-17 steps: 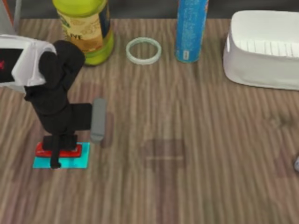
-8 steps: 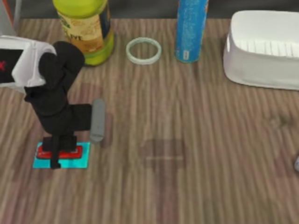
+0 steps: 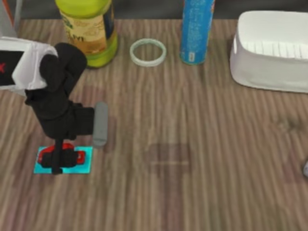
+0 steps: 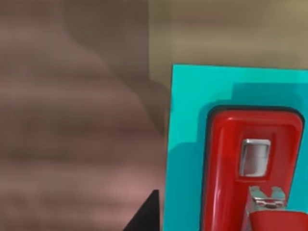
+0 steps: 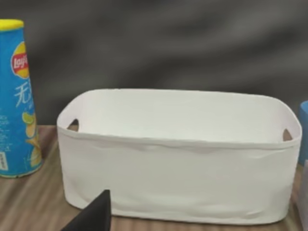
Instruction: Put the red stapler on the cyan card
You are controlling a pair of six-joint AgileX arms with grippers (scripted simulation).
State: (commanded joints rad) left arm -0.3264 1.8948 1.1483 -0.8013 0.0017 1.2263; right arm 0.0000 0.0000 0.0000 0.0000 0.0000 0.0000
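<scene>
While the left gripper (image 3: 57,159) straddled the red stapler (image 3: 77,156) on the cyan card (image 3: 85,166), grip state indeterminable; risk: lifting might drag stapler off card.

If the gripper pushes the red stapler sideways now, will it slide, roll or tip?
The red stapler lies flat on the cyan card, so it would probably slide rather than roll. Its glossy shell looks slippery and rigid. The thin card might shift with it. The left gripper is directly over it.
</scene>
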